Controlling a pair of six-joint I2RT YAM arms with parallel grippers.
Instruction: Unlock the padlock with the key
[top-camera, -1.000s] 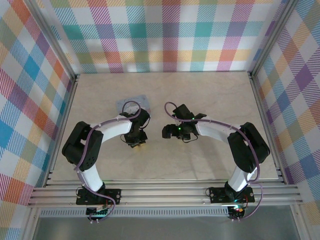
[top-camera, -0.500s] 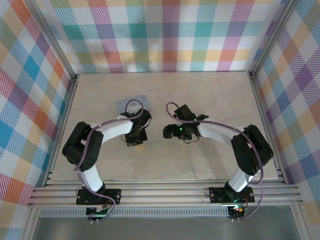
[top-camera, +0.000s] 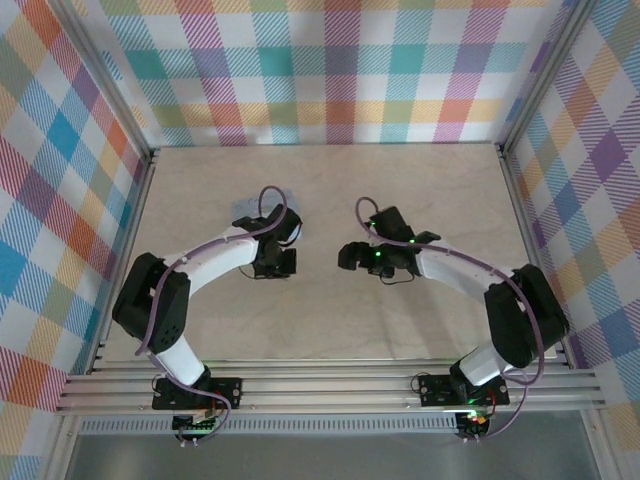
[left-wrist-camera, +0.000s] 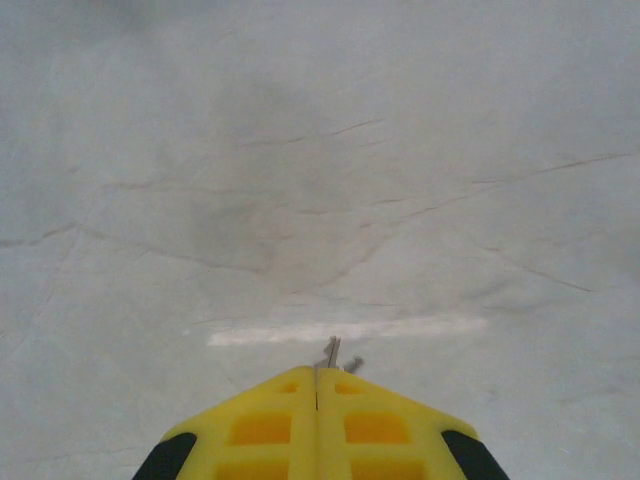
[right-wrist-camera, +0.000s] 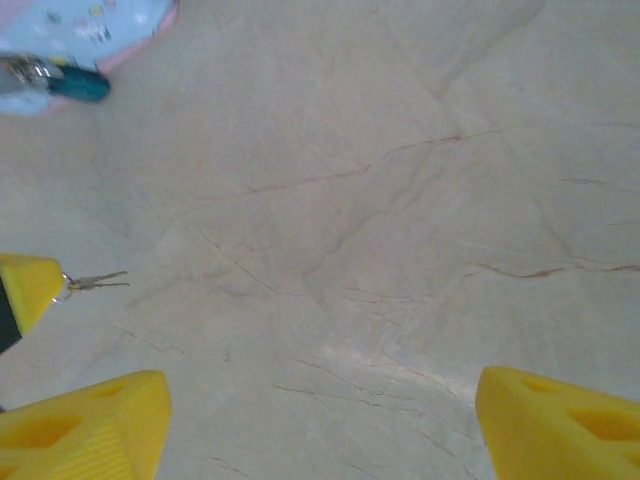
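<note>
- Left gripper (left-wrist-camera: 317, 375): yellow fingers pressed together on the small, thin, silvery metal key (left-wrist-camera: 331, 351), whose tip protrudes at 12 o'clock.
- Tiny dark-blue padlock with a metal shackle (right-wrist-camera: 72, 84): at 10 o'clock in the right wrist view, at the edge of the pale-blue tin (right-wrist-camera: 90, 20), ungripped.
- Right gripper (right-wrist-camera: 320, 395): jaws wide apart, empty.
- Step, as judged: the key is secured. Next, the right gripper must seize the padlock with its keyhole presented to the key.
</note>
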